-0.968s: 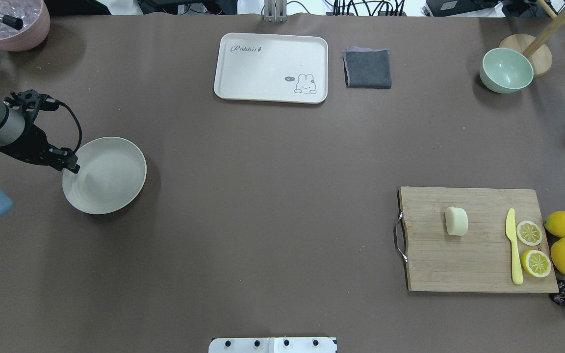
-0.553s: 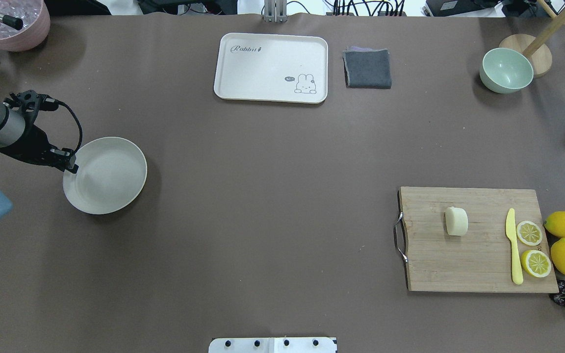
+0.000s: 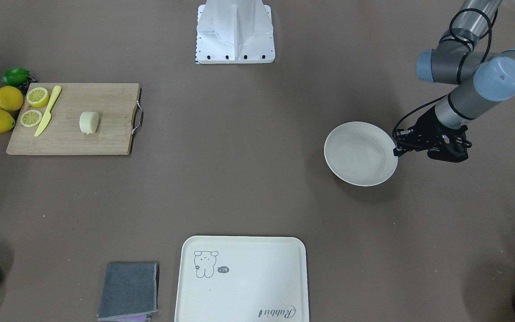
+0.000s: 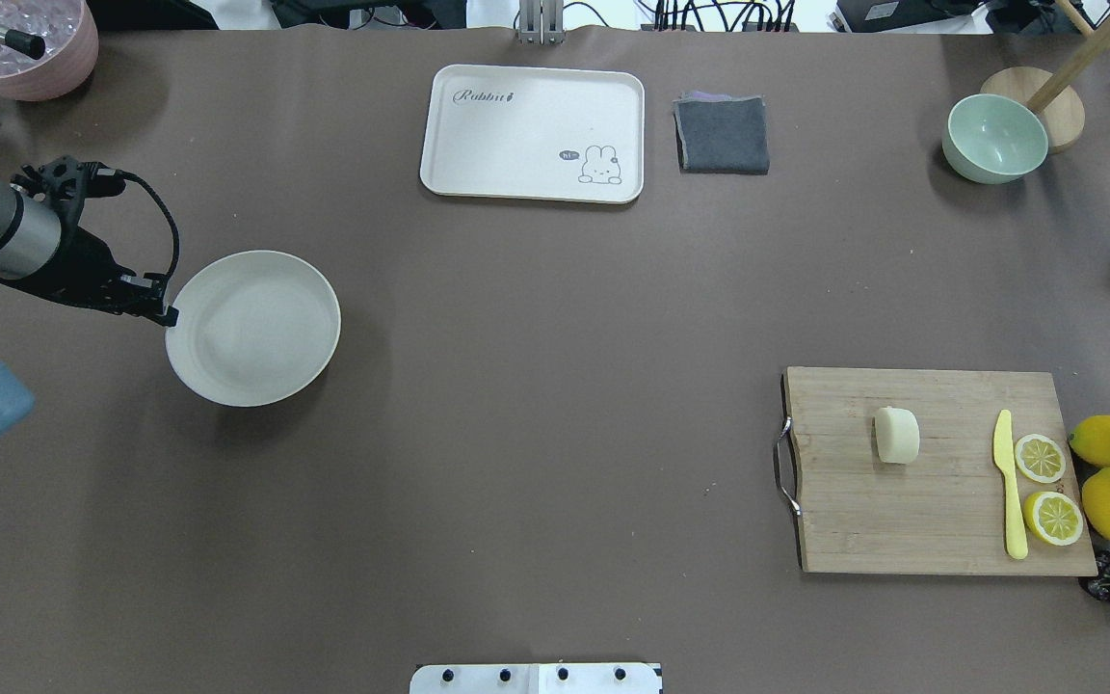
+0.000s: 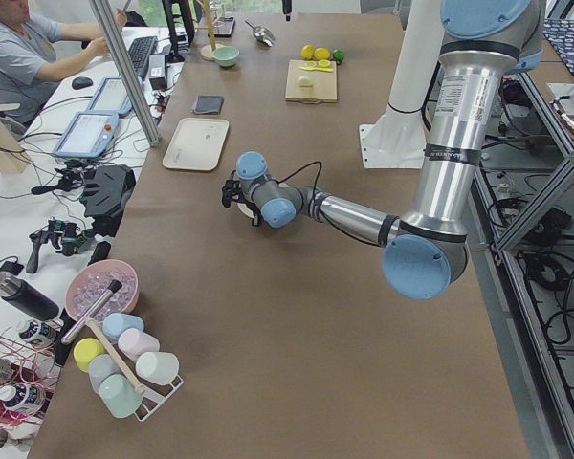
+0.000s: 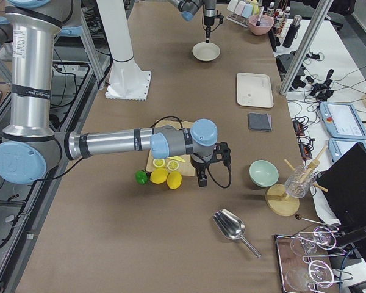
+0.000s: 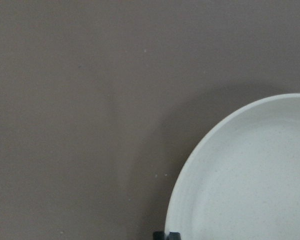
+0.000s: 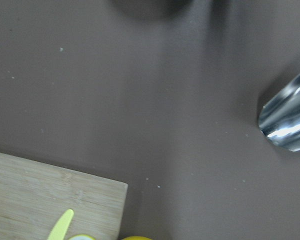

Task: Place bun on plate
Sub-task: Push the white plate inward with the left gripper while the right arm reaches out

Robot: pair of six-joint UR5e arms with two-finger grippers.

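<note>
Impossible to tell how far open the right pincer (image 6: 201, 181) stands: shown only in the right side view, low in mid-frame, hanging over the brown counter (image 4: 555, 434) just beside the whole yellow lemons (image 6: 160, 177). In its wrist view, only a corner of the rectangular wooden cutting board (image 8: 50, 200) at lower left and a shiny metal scoop (image 8: 287, 122) at the right edge.

At lower right of the overhead view, lying on that board and touching nothing else: the small pale cream block-shaped bun (image 4: 897, 435), left of the yellow plastic knife (image 4: 1008, 482) and two lemon halves (image 4: 1040, 458).

Well apart from it, at middle left: the left pincer (image 4: 167, 313), nipped almost shut on the left rim of the round off-white shallow plate (image 4: 256, 333).

Farther up, at top centre: a rectangular cream tray (image 4: 531, 130) with a rabbit print.
</note>
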